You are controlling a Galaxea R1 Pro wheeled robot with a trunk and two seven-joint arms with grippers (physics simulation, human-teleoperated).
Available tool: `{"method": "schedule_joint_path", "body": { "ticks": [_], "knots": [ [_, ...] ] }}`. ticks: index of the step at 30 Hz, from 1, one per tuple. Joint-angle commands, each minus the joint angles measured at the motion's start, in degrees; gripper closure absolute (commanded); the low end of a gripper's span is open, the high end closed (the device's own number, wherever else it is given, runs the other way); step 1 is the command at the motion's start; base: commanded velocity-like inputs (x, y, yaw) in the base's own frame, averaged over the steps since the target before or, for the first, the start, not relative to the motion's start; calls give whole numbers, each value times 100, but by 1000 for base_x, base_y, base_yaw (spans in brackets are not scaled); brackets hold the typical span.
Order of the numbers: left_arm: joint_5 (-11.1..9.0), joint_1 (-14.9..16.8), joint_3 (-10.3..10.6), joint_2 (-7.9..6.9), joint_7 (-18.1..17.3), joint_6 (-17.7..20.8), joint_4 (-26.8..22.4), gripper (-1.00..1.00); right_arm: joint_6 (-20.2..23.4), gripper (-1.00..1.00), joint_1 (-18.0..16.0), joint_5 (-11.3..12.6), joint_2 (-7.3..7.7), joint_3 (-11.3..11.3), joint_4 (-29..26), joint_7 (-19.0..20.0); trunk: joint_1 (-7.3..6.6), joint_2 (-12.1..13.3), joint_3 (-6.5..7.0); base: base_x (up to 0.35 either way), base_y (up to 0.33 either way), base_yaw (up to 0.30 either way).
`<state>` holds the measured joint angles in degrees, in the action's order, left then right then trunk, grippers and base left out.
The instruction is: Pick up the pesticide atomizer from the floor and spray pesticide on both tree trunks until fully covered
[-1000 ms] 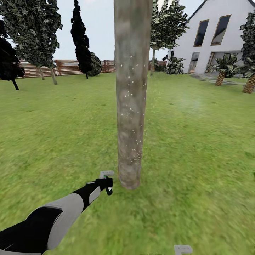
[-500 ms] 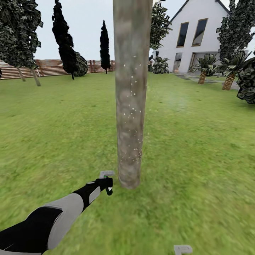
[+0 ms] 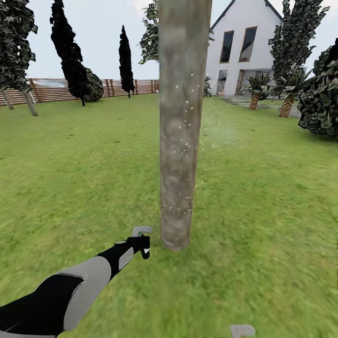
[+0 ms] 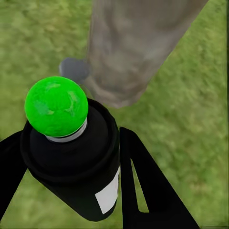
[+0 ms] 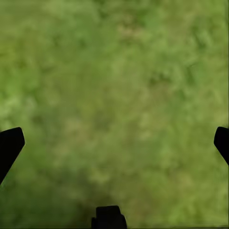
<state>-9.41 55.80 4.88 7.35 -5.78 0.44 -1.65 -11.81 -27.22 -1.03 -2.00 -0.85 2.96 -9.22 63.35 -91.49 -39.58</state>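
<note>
Ur left gripper (image 3: 142, 244) is clamped on the pesticide atomizer (image 4: 71, 157), low by the tree trunk (image 3: 180, 122) base, nozzle facing the bark. White specks sit mostly on the trunk's right side, mid to lower; coverage looks partial imo. Sweep the spray up the column, then work round to the bare left face. Right gripper (image 5: 114, 138): jaws spread wide over the lawn (image 5: 119, 71), nothing held.

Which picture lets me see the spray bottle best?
The left wrist view. There the pesticide atomizer is big and close, black with a green top and whitish label, between the left end effector's fingers. In the head view it is just a tiny dark shape beside the tree trunk.
</note>
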Motion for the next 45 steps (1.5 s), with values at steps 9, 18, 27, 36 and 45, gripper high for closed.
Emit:
{"method": "schedule_joint_path", "body": {
  "ticks": [9, 18, 27, 36, 45],
  "knots": [
    [-61, 1, 41, -5, -20, 10, -2, 100, -40, -100, -12, -12, -2, -5, 29, -27, 0, -2, -5, 3, 350, -292],
    [-61, 1, 41, -5, -20, 9, -2, 100, -40, -100, -12, -12, -2, -6, 29, -27, 0, -2, -8, 0, 350, -175],
    [-61, 1, 43, -5, -20, 8, -2, 100, -40, -100, -12, -12, -2, -6, 29, -27, 0, -2, -9, 0, 350, -279],
    [-61, 1, 47, 2, -20, 5, 4, 100, -40, -100, -12, -12, -2, -9, 29, -27, 0, -2, -9, 0, 329, -290],
    [-76, 1, 193, 242, -42, 2082, -1987, 100, -40, -100, -12, -12, -11, -12, 29, -27, 0, -2, -9, 0, 26, -31]
  ]
}}
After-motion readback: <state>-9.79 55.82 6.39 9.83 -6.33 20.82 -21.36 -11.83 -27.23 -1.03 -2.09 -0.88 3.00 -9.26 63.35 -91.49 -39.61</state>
